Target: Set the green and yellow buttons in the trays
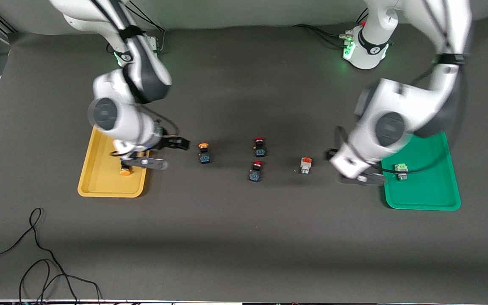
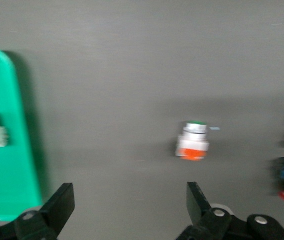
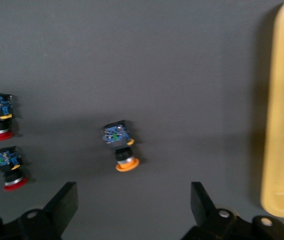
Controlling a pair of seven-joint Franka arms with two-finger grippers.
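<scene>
My right gripper, jaws spread and empty, hangs at the yellow tray's edge; the orange-capped button lies just beside it, toward the table's middle (cap farther from the front camera). My left gripper, likewise spread, sits between the green tray and the grey orange-topped button.

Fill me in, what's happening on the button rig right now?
Sorting is a third done. One yellow-capped button lies in the yellow tray, one pale button in the green tray. Both grippers are open and empty: the right gripper is over the table by the second yellow-capped button, the left gripper by the orange-topped pale button. Two red-capped buttons sit mid-table.
</scene>
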